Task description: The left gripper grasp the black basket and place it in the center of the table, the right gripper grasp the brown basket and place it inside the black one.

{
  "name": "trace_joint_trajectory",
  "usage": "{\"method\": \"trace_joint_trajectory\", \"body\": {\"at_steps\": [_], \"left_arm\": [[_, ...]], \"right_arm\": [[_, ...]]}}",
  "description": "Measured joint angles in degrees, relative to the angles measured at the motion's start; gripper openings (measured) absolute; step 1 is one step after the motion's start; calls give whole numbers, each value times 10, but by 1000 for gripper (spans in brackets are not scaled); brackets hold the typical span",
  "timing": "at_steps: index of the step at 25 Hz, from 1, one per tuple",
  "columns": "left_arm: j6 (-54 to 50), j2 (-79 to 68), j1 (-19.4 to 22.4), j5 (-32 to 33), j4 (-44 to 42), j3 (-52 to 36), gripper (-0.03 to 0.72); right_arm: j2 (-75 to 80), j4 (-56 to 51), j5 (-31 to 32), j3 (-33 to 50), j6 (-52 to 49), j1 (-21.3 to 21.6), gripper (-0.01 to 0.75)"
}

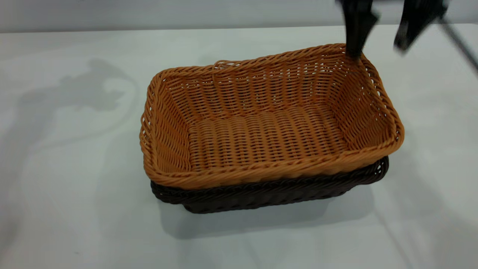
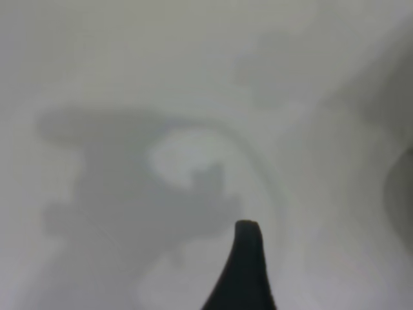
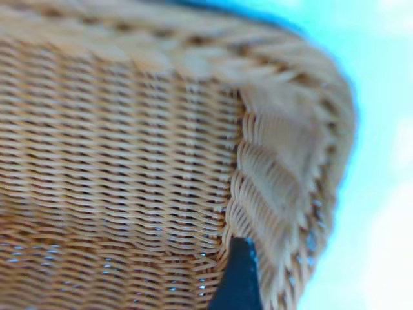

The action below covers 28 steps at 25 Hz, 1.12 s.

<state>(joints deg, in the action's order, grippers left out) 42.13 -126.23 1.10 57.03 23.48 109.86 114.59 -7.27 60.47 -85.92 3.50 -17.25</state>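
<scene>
The brown basket (image 1: 269,130) sits nested inside the black basket (image 1: 269,194) at the middle of the table (image 1: 74,205); only the black basket's rim and lower front show. My right gripper (image 1: 379,46) is open at the brown basket's far right corner, one finger (image 1: 355,45) just above the rim and the other beyond it, moving free of the basket. In the right wrist view one finger (image 3: 237,278) shows in front of the brown basket's corner wall (image 3: 129,148). My left gripper (image 2: 321,278) is out of the exterior view; its wrist view shows one finger (image 2: 247,265) over bare table, open and empty.
The left arm's shadow (image 1: 86,89) falls on the table at the far left. Bare tabletop surrounds the stacked baskets on every side. The table's far edge (image 1: 149,30) runs along the back.
</scene>
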Motion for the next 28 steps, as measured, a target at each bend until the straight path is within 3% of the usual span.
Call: {"method": "trace_joint_trajectory", "body": {"at_steps": [7,17,23,28], "left_arm": [[-99,100,0,95,-57,16,584],[-272,249,2,98,-162,17,584],[-336,326,3,98,-181,-7,584],[-354,428,3,98,-181,-121,584]], "right_arm": [[-196,1,20,-7,0,0,591],[-432,-16,106,11,5,0,591],[-576,-32,102,141,12,0,591],[-711,-51,85,275,12,0,591]]}}
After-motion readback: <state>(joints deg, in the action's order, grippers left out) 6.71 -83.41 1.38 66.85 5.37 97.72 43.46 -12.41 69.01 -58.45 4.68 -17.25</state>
